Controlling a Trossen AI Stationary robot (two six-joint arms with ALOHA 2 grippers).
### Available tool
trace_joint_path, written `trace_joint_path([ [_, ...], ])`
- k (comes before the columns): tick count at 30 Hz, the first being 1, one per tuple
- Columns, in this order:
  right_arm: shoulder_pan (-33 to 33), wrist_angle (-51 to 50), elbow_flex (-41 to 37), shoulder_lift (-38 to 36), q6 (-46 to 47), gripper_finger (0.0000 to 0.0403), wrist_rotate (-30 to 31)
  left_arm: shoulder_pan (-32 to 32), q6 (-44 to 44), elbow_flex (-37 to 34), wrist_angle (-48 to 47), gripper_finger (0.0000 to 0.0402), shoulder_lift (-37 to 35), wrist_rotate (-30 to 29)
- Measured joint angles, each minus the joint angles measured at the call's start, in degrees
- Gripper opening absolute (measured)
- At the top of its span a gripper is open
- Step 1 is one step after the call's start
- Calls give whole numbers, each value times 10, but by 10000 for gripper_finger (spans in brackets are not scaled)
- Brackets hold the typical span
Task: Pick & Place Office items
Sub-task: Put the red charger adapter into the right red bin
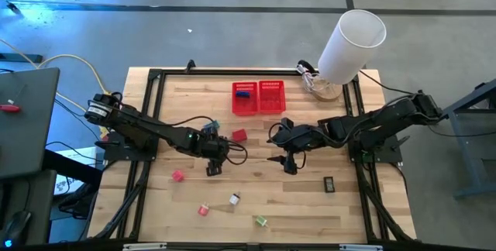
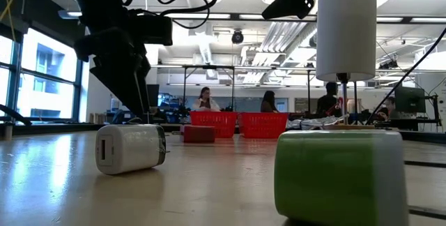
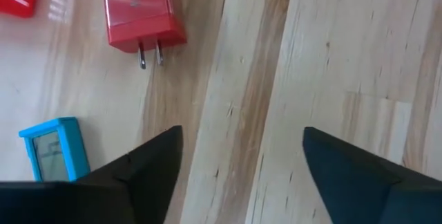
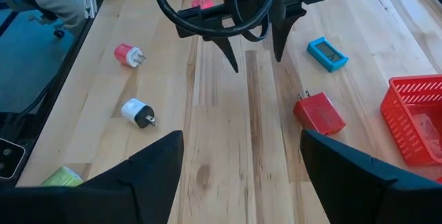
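Nearest the front edge of the table (image 1: 310, 204) lies the green plug (image 1: 261, 221), with the white plug (image 1: 234, 199) and the red-white plug (image 1: 204, 210) just behind it toward the left; in the right wrist view the white plug's (image 4: 137, 112) prongs point toward the table's middle, and so do the red-white plug's (image 4: 128, 54). The pink item (image 1: 177, 176) sits farther left, near the left edge. The black rectangle (image 1: 328, 183) lies toward the right edge, its long axis running front to back.

At mid-table the left gripper (image 1: 214, 170) hangs with its fingers (image 3: 145, 162) spread wide apart, nothing between them and only bare wood below. The right gripper (image 1: 290, 166) hangs just right of centre, likewise spread wide and holding nothing.

Behind the left gripper lies the red block (image 1: 239, 135), a plug adapter whose two prongs point toward the left edge, its long axis roughly left to right. The teal item (image 1: 209, 127), a small display, lies beside it on the left.

Near the back edge stand two red mesh baskets (image 1: 271, 96) side by side, and a white cylinder (image 1: 353, 46) rises over the back right corner.
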Motion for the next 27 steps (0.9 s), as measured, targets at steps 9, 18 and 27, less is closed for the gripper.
trace_joint_path([
  [9,0,0,0,0,0,279,0,2,-13,-17,10,325,0,3],
  [18,0,-5,0,0,11,279,-4,-4,41,-103,222,325,-10,-26],
  [27,0,-3,0,0,10,279,-3,-11,60,-240,461,325,-39,-102],
])
